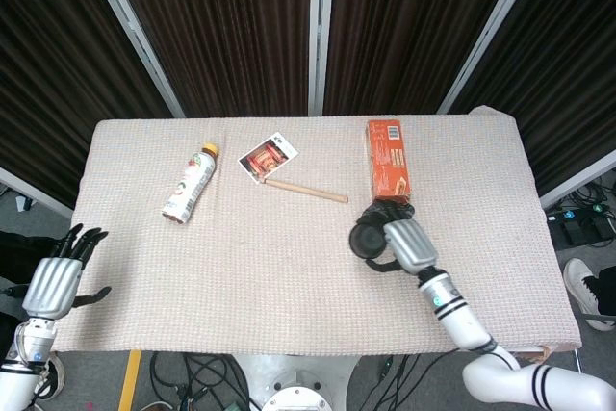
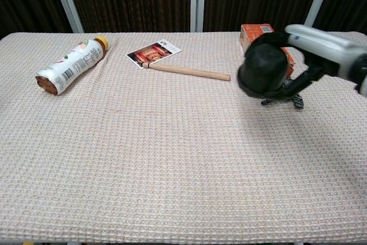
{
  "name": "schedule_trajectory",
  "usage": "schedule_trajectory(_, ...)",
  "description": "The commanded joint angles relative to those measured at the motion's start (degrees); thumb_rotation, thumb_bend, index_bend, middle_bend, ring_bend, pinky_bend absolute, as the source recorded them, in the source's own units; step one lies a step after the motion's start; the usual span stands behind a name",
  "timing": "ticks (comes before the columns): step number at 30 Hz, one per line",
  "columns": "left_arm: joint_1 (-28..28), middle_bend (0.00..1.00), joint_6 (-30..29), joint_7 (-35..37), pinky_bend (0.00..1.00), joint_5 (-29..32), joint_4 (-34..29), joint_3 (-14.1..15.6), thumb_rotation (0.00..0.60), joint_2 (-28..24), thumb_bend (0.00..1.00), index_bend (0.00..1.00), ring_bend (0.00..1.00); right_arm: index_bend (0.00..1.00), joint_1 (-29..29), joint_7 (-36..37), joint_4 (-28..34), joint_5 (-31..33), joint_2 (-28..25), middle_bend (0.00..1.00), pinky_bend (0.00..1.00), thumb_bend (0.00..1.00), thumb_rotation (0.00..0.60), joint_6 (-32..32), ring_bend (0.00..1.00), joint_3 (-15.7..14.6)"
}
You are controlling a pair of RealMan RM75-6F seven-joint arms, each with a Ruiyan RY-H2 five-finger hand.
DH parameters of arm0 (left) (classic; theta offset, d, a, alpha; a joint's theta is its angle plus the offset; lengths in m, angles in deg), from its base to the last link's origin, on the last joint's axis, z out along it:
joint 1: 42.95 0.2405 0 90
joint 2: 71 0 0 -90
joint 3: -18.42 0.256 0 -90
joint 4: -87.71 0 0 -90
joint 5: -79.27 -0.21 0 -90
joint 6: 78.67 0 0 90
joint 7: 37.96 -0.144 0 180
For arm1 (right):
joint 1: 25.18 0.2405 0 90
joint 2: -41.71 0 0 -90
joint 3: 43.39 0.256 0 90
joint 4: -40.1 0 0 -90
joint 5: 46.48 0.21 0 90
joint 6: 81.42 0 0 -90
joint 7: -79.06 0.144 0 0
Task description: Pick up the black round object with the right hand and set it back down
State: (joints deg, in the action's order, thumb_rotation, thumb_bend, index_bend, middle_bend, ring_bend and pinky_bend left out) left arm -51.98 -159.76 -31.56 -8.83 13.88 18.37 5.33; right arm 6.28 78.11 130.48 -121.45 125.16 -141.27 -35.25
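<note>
The black round object (image 1: 367, 241) (image 2: 262, 72) is held by my right hand (image 1: 402, 245) (image 2: 309, 55), lifted above the cloth just in front of the orange box (image 1: 387, 156) (image 2: 256, 31). The fingers wrap its top and far side. It hides most of a dark striped toy lizard (image 2: 289, 99) (image 1: 389, 209) lying on the cloth behind it. My left hand (image 1: 56, 279) hangs off the table's left front corner, fingers apart and holding nothing; only the head view shows it.
A bottle (image 1: 190, 183) (image 2: 69, 65) lies on its side at the back left. A printed card (image 1: 269, 158) (image 2: 153, 53) and a wooden stick (image 1: 306, 191) (image 2: 187, 72) lie mid-back. The cloth-covered table (image 1: 241, 276) spreads wide in front.
</note>
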Motion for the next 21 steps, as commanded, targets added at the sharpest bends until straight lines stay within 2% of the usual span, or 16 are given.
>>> schedule_trajectory(1,-0.2,0.12,0.2,0.1,0.18,-0.1,0.3,0.0,0.6,0.3,0.12,0.14,0.0,0.34,-5.7,5.3,-3.4,2.2,-4.8,0.42,0.0,0.2,0.6,-2.7,0.02,-2.5)
schedule_trajectory(8,-0.3,0.12,0.0,-0.3,0.18,-0.5,0.1,0.1,0.6,0.4,0.12,0.14,0.0,0.34,-6.9,8.6,-7.2,-2.2,-2.6,0.42,0.0,0.2,0.6,-2.8,0.03,-5.1)
schedule_trajectory(21,0.0,0.12,-0.7,0.3,0.18,-0.3,0.4,-0.1,0.6,0.3,0.12,0.14,0.0,0.33,-7.4,13.1,-13.5,-3.8,1.7,0.42,0.0,0.19,0.6,-1.1,0.03,-6.0)
